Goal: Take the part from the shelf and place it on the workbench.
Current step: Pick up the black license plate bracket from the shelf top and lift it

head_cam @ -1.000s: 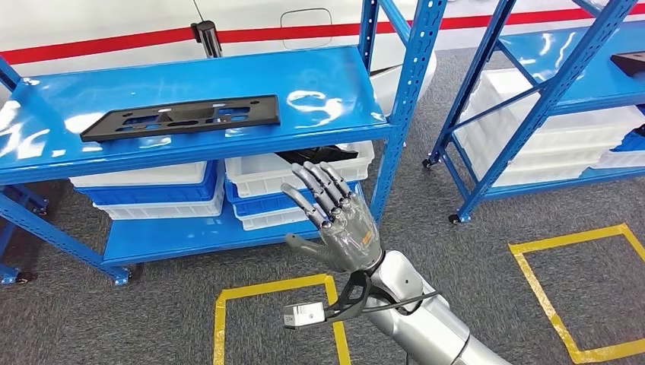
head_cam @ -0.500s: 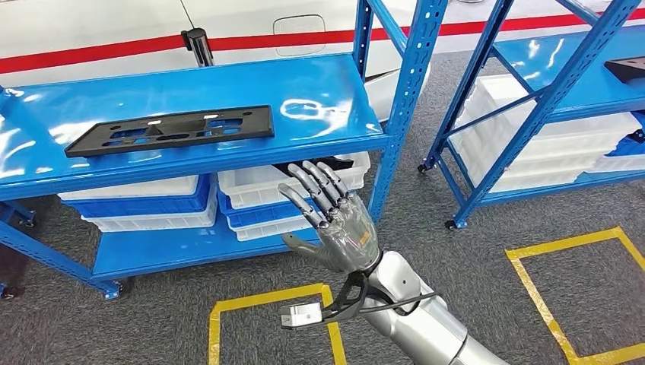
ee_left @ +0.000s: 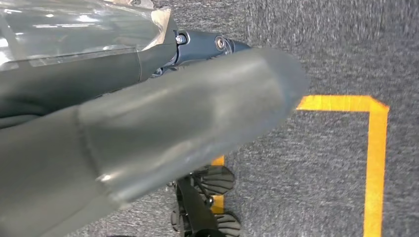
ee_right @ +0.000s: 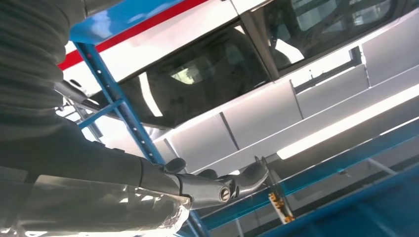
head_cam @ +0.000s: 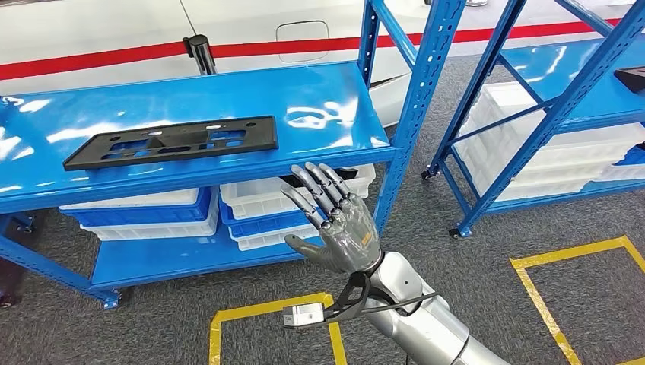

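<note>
**Approach to shelf: part not yet grasped**

Compared with the earlier head view frames, the whole scene has shifted slightly, which indicates camera motion: the shelf deck now sits a little lower and nearer in the frame, while the right hand [head_cam: 335,220] occupies nearly the same place at centre frame.

Task status: nothing is completed. The part [head_cam: 171,141], a flat black perforated plate, lies flat on the upper deck of the blue shelf [head_cam: 319,99] at upper left of the head view. The right hand is raised below the deck's front edge, fingers spread apart and holding nothing; it is to the right of the part and not touching it. The left hand is open and holding nothing.

Remaining steps, as judged: reach over the deck edge, grip the part, lift it clear, carry it to the table and set it down. No table appears in these views.

Surface and room: grey carpeted floor with yellow tape squares [head_cam: 274,308]. White and blue bins [head_cam: 258,199] are stacked on the lower deck. A second blue shelf [head_cam: 555,99] stands at upper right. A white vehicle with a red stripe [head_cam: 106,55] stands behind.
</note>
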